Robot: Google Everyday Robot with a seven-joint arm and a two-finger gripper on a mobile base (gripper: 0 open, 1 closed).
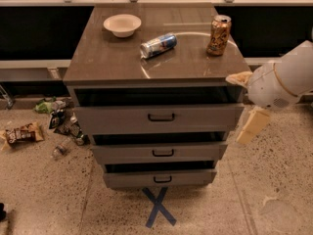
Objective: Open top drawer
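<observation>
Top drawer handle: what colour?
Black handle, grey top drawer front, camera view; gripper beside the drawer's right end.

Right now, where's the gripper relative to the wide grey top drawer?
The gripper hangs at the camera view's right, off the right end of the wide grey top drawer, away from its small black bar handle.

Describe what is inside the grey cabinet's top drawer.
Of the top drawer only a dark interior strip shows above its front panel; no contents are visible, and the rest is covered by the cabinet top. The tool hangs just right of the drawer front.
</observation>
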